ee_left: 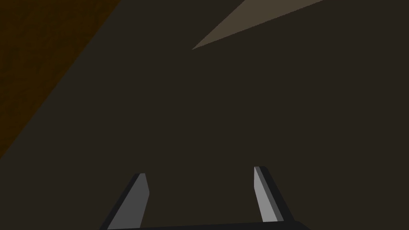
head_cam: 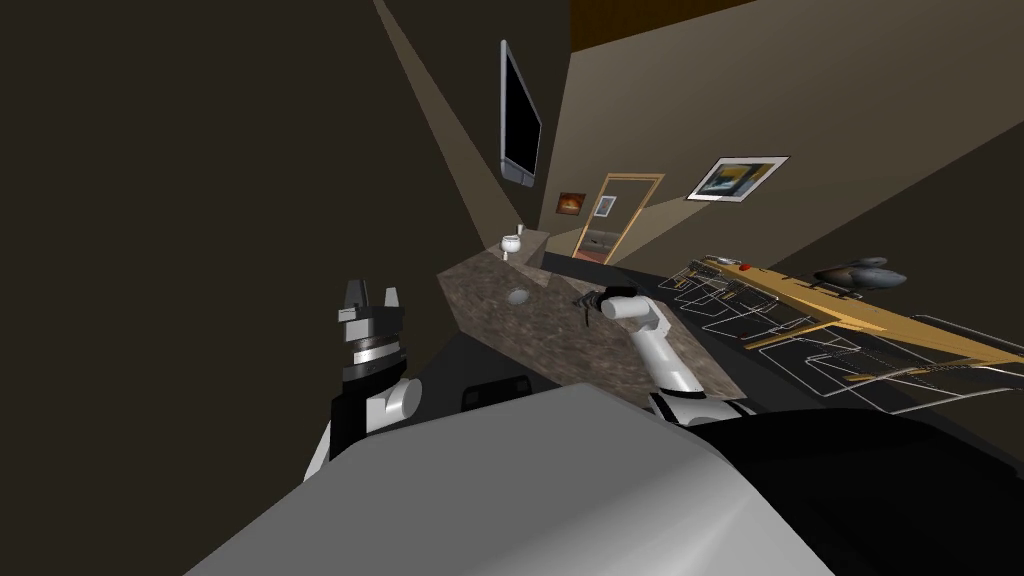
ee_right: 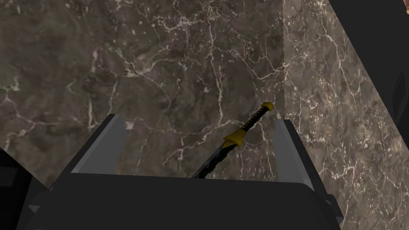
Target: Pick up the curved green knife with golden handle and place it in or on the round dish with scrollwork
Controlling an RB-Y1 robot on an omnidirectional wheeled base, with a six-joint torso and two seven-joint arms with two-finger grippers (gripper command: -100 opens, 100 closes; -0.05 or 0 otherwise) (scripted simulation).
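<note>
From the head, the left end effector (head_cam: 370, 297) is held up beside a dark wall (head_cam: 200, 200), off to the side of the table (head_cam: 520, 340). Its tips point up.

The right arm reaches out over the brown stone table. The right end effector (head_cam: 588, 300) is low over the table top. The round dish (head_cam: 517, 296) sits on the table near this end effector, on the side toward the left arm, and does not touch it. A small white thing (head_cam: 512, 243) stands farther off, at the far end of the table.

From the left wrist, the left end effector (ee_left: 200, 171) is open wide. Its two fingers (ee_left: 136, 199) stand well apart with nothing between them.

From the right wrist, the right end effector (ee_right: 198, 119) is also open wide and holds nothing. The knife (ee_right: 239, 133) lies flat on the table in the gap between the two fingers (ee_right: 104, 139). It is much closer to one finger than to the other, and touches neither. It lies at a slant. The handle is black and yellow with a yellow knob, and it points away from the end effector. A yellow guard sits in the middle. The dark blade runs back under the end effector's dark body, so its tip is hidden.
</note>
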